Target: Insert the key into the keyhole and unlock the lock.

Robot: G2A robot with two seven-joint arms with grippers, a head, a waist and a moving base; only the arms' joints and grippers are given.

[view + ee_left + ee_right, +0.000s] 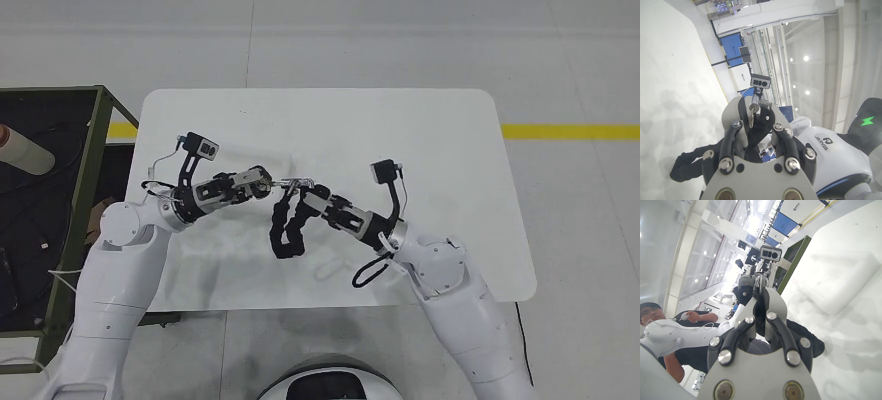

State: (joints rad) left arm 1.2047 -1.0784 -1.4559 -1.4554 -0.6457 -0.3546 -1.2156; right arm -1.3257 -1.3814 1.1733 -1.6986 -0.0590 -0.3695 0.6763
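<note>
Over mid-table (400,150), the left tool (266,183) is open around the key (751,118), whose blade sits in the keyhole (754,108). The right tool (762,298), just right, clamps the lock (285,228).

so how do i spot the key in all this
At the middle of the white table is a black fabric-sleeved lock. The key is the small silver piece sticking out of its shiny cylinder, flat and thin where the cylinder is round.
</note>
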